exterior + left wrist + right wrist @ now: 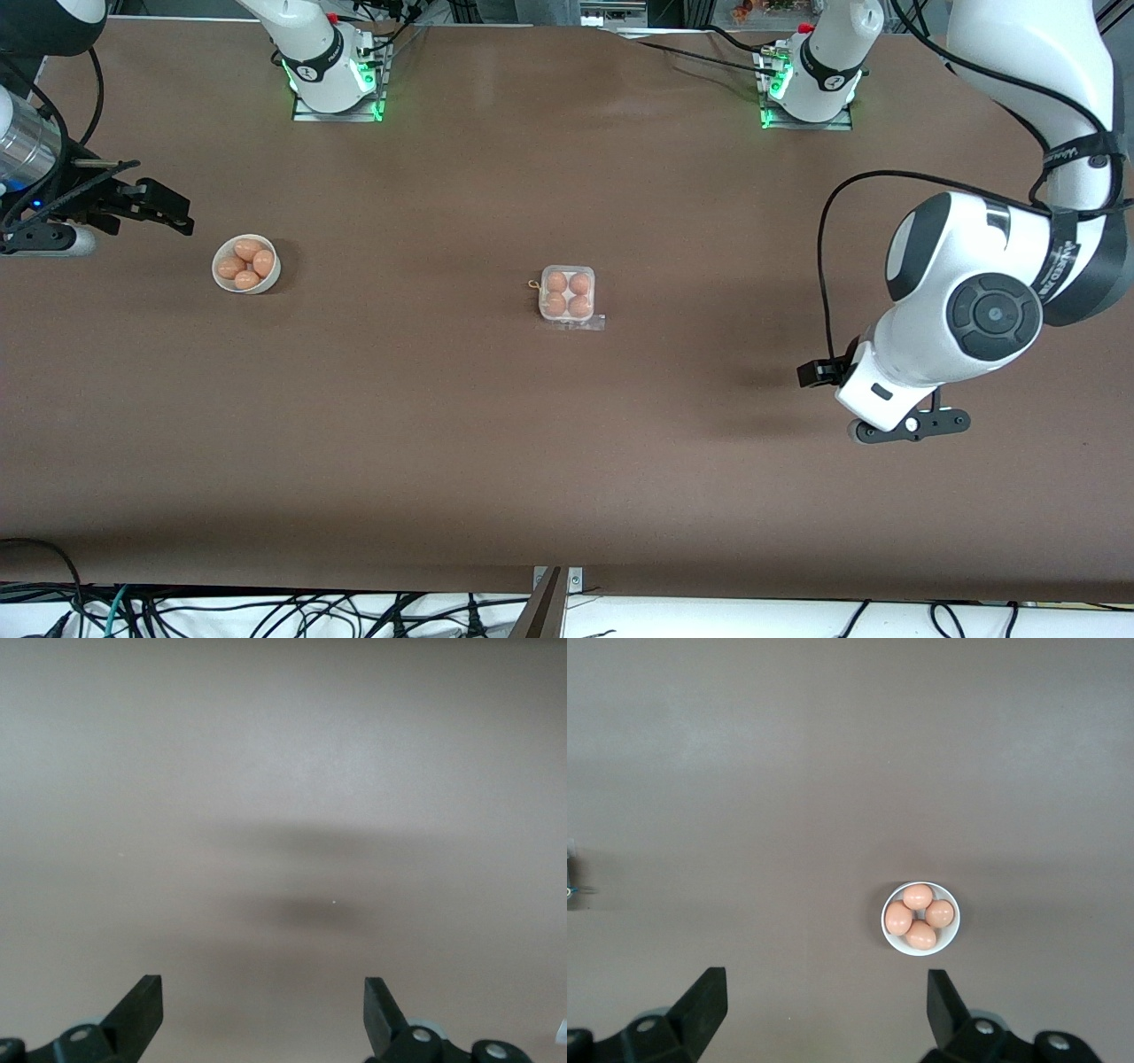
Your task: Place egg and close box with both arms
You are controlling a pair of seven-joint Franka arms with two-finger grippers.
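Observation:
The box is a small clear-plastic carton in the middle of the table. Orange-brown eggs fill all its cells, and I cannot tell the task's egg from the others. A clear flap sticks out on the box's side nearer the camera; I cannot tell whether the lid is fully down. My left gripper hangs over bare table toward the left arm's end, well away from the box. In the left wrist view it is open and empty. My right gripper hovers beside the bowl, open and empty.
A round white bowl with several loose eggs stands toward the right arm's end of the table; the right wrist view shows the same bowl. Cables lie along the table edge nearest the camera.

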